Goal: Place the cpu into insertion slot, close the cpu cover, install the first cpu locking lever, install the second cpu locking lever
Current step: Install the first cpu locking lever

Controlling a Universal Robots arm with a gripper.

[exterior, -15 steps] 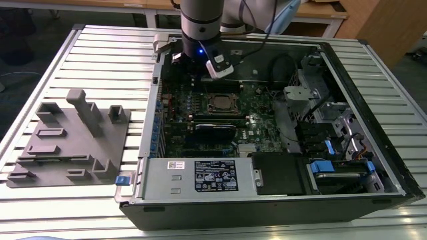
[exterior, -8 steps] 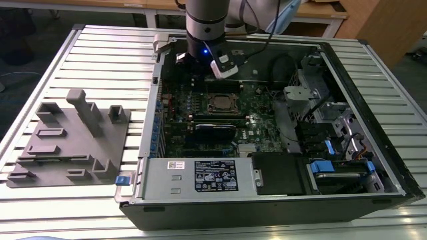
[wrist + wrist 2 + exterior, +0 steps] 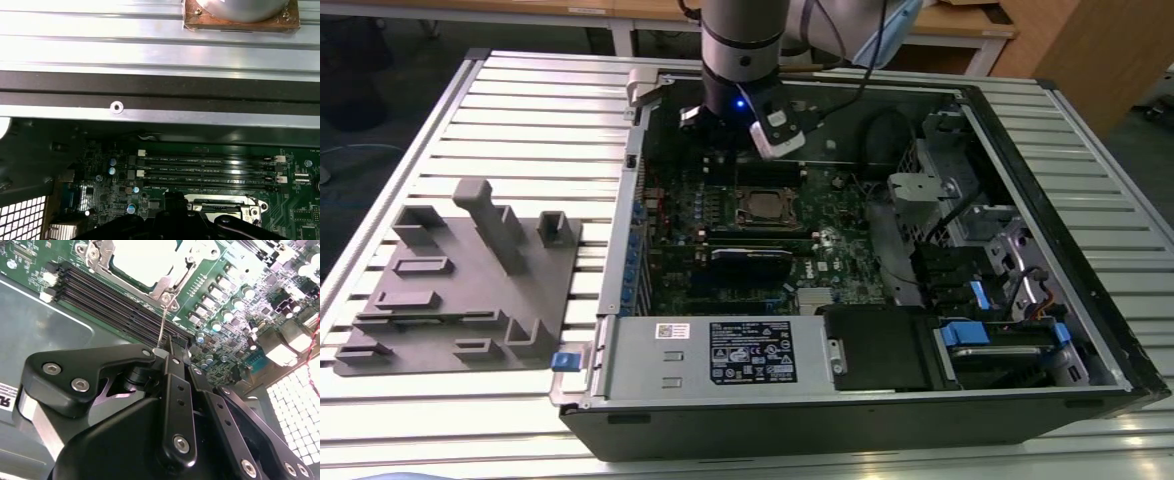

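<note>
While your end effector [image 3: 170, 351] hangs just short of the insertion slot [image 3: 738, 208], its fingers look drawn together, and the free end of a thin wire locking lever [image 3: 161, 325] meets their tips. Whether you have it pinched or merely pressed, I cannot tell. That lever runs back to a corner of the slot, where the cpu [image 3: 142, 260] lies seated with the cpu cover [image 3: 165, 286] apparently folded flat around it. So you seem to be on a lever step, with placing and closing done. Judging by the springy-looking wire, your next move calls for steady contact and a controlled sweep, lest it slip. Beyond the slot spreads the green motherboard [image 3: 235, 270].
</note>
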